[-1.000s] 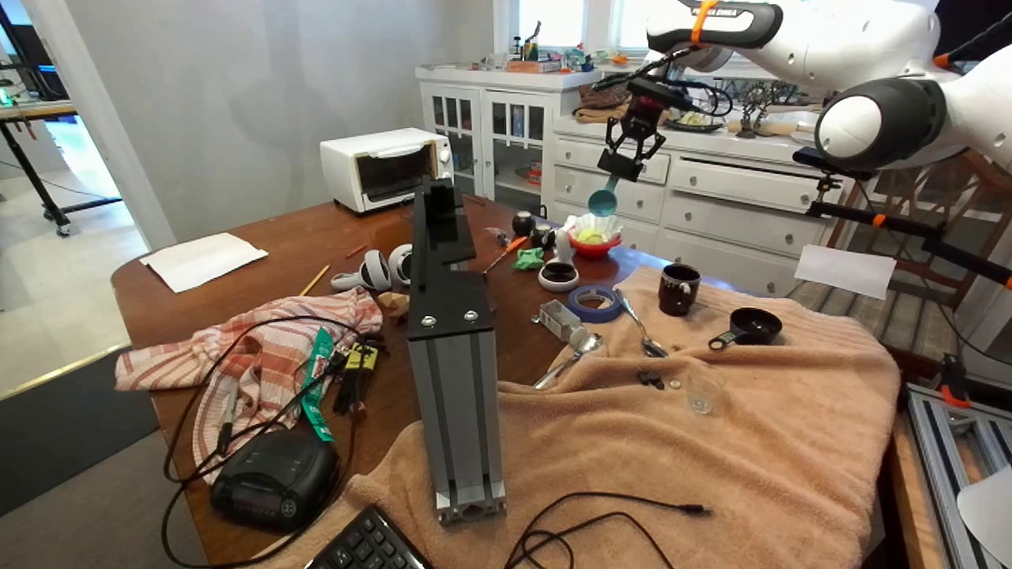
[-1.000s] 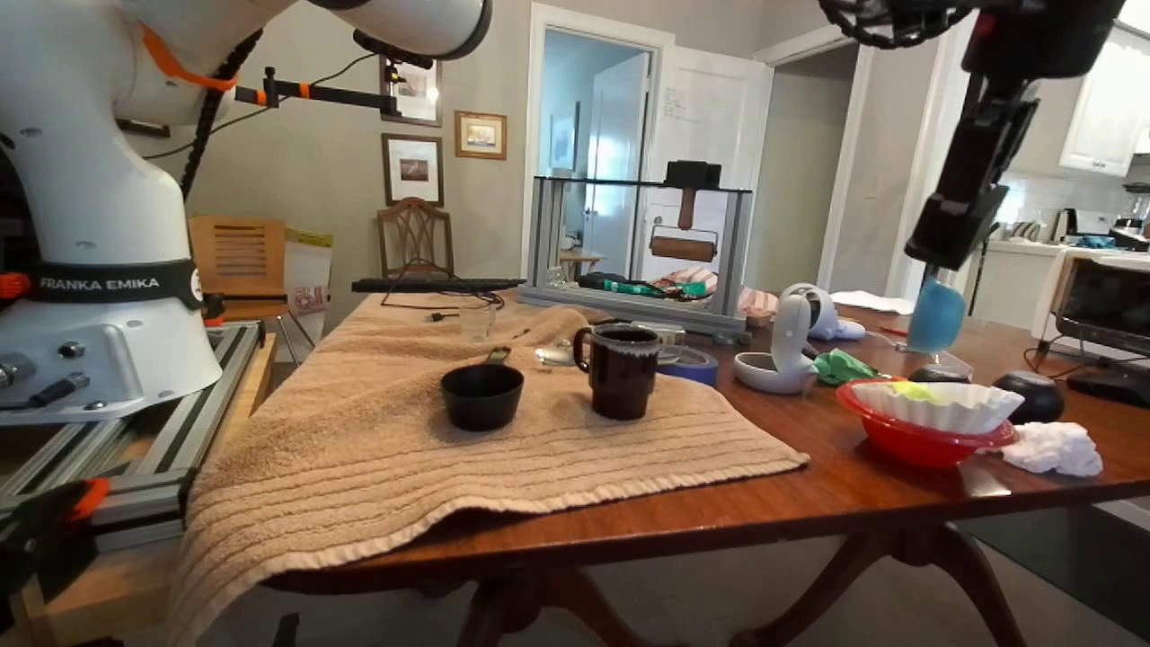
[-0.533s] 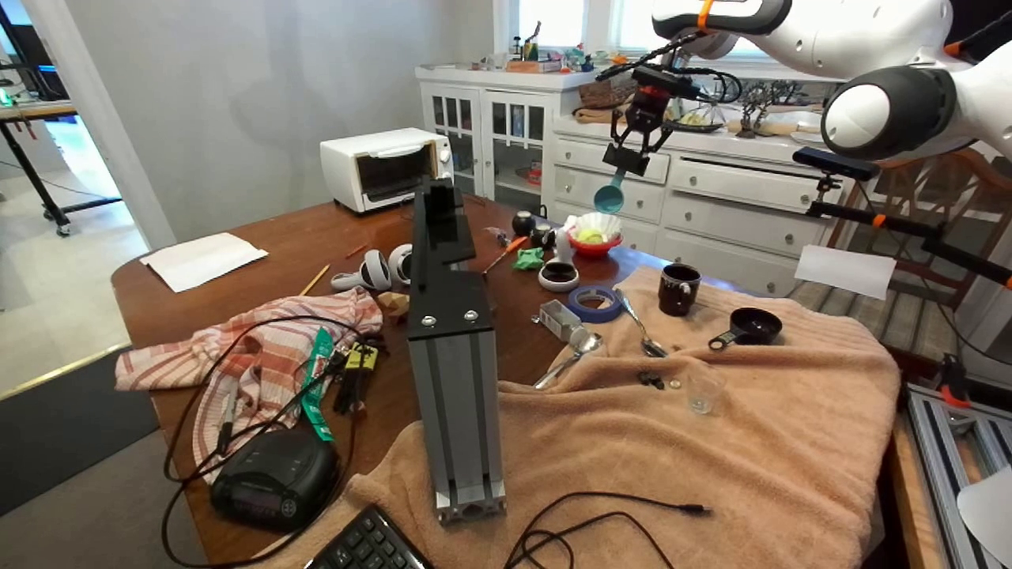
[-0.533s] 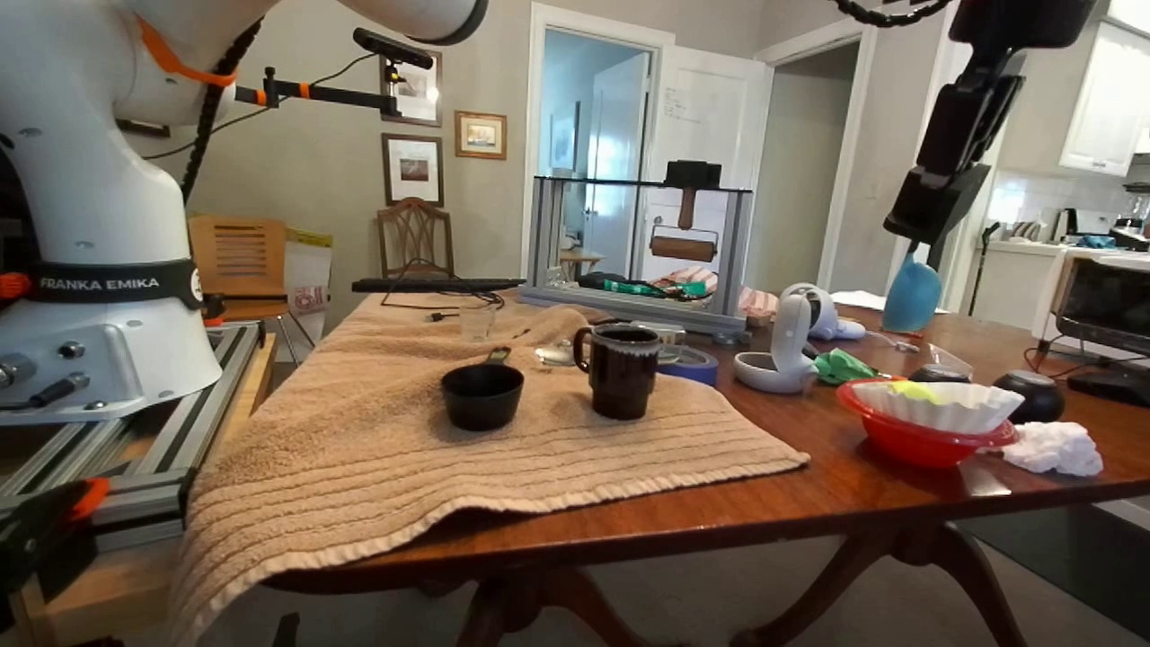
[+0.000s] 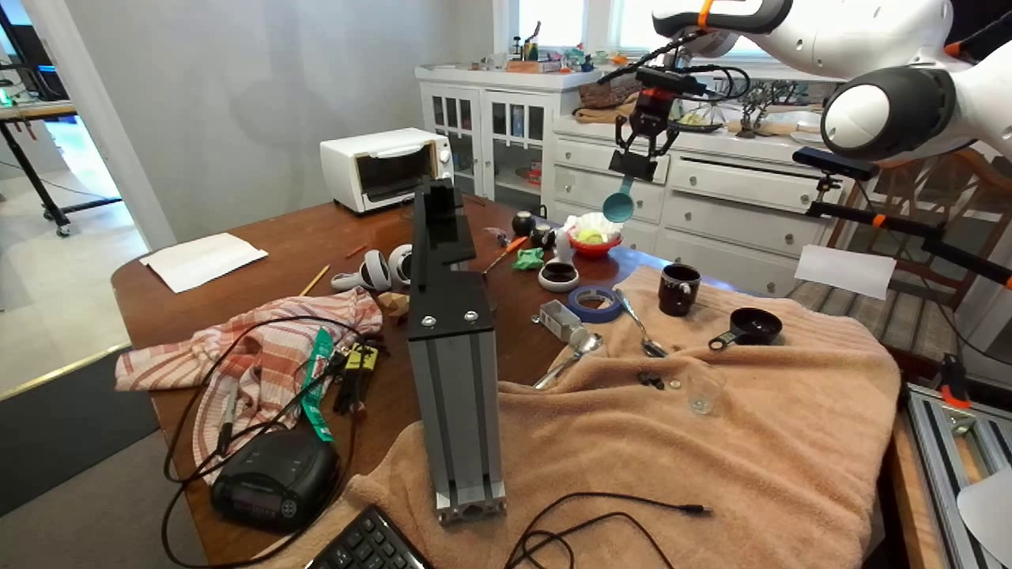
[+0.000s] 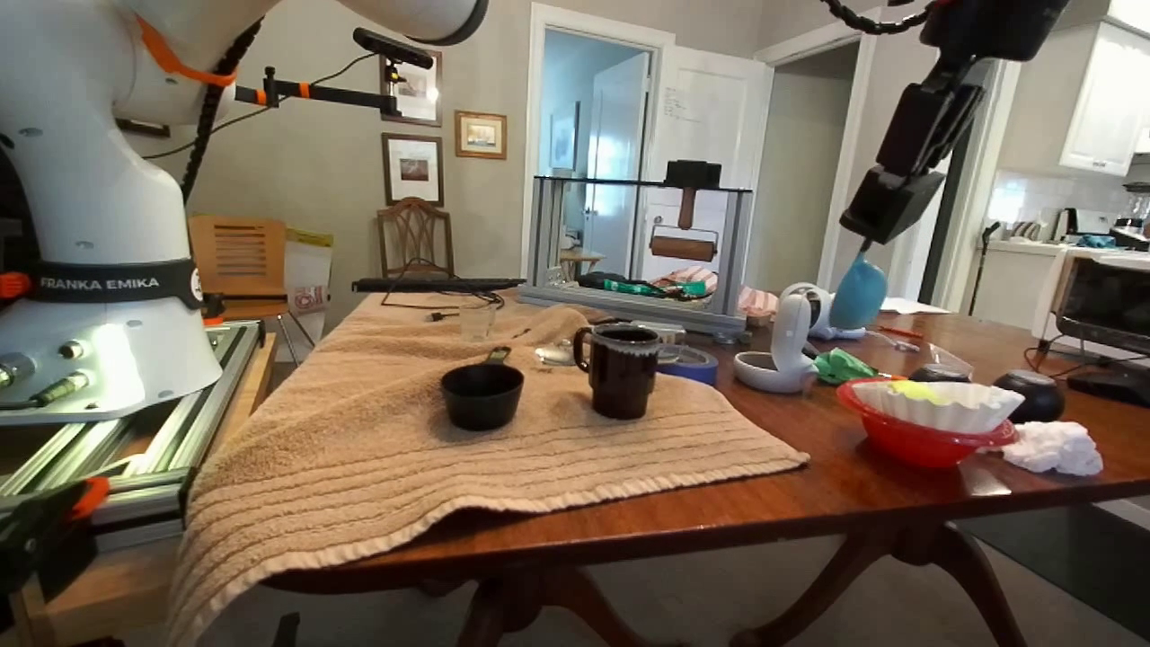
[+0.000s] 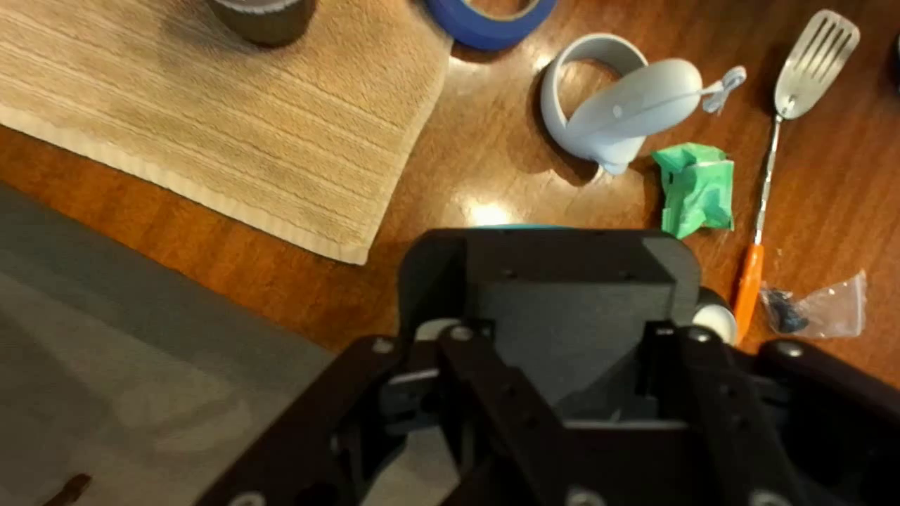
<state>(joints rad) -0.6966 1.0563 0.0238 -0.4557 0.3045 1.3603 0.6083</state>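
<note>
The fingers (image 7: 506,393) grip a black block (image 5: 633,164) from both sides, and a blue scoop (image 6: 860,292) hangs from the underside of the block by a thin stem. The scoop is in the air above the tabletop (image 6: 795,420), higher than a red bowl (image 6: 925,448) that sits near the tabletop's edge; whether any of it lies over the bowl's rim, I cannot tell. A white paper filter (image 6: 961,412) rests in the bowl with something yellow-green (image 6: 914,390) inside it, and a crumpled white paper (image 6: 1056,449) lies just beside the bowl along the same edge. Farther in from that edge are a white controller (image 7: 636,105) with a ring, a crumpled green wrapper (image 7: 696,186) near it, and a slotted spatula (image 7: 751,274) with an orange handle. A tan towel (image 6: 359,449) covers the end of the tabletop beside the robot's base (image 6: 135,332) and hangs over the corner there. On the towel stand a dark brown mug (image 6: 622,373), upright and nearer the red bowl, and a black measuring cup (image 6: 482,395) between the mug and the base. A roll of blue tape (image 5: 598,316) lies flat at the towel's border.
</note>
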